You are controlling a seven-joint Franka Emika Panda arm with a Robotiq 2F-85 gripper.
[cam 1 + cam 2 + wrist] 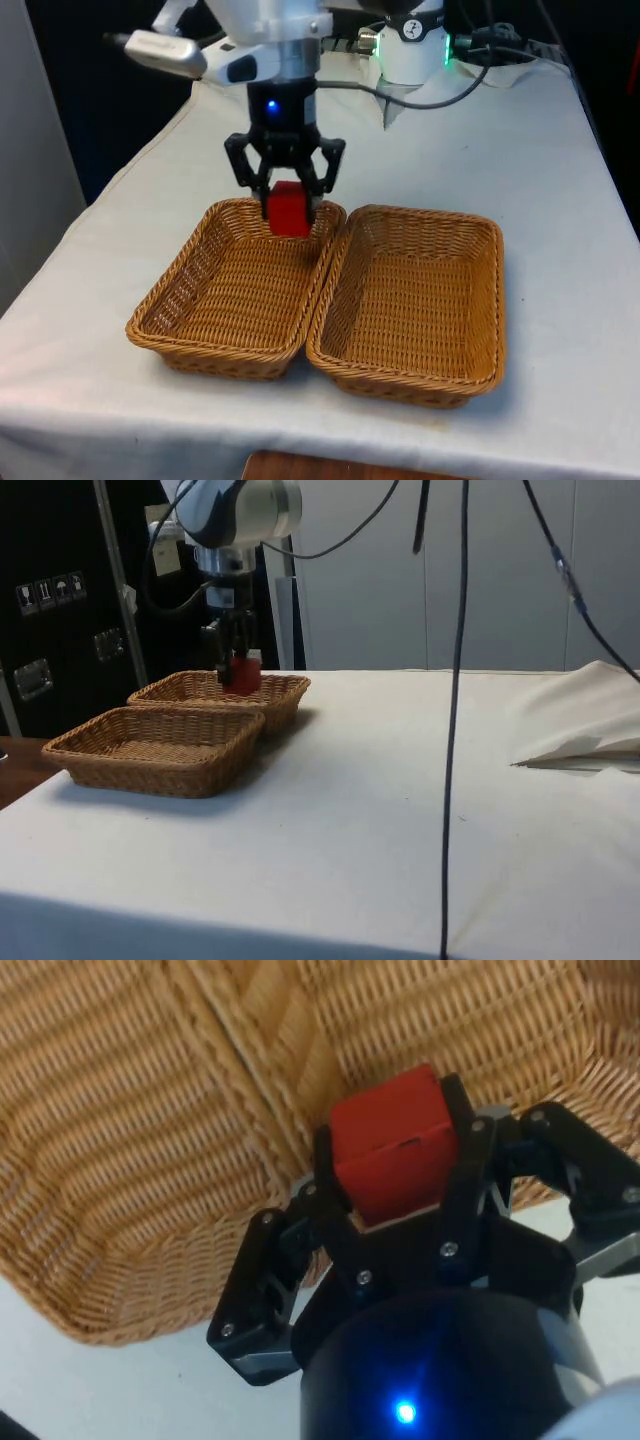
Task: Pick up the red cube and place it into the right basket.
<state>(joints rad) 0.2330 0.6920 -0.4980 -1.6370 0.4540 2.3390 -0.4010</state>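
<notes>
My gripper (290,205) is shut on the red cube (289,209) and holds it in the air above the far end of the left basket (165,300), close to the seam between the two baskets. The right basket (485,300) lies beside it on the front view's right, touching it. In the side view the red cube (243,673) hangs between the fingers just over the farther basket (285,690). In the wrist view the red cube (390,1140) sits clamped between the black fingers (462,1160), with wicker rims under it.
Both wicker baskets hold nothing. White cloth (560,200) spreads wide around them. A black cable (455,730) hangs down in the side view, and cables (430,100) lie on the cloth near the robot's base.
</notes>
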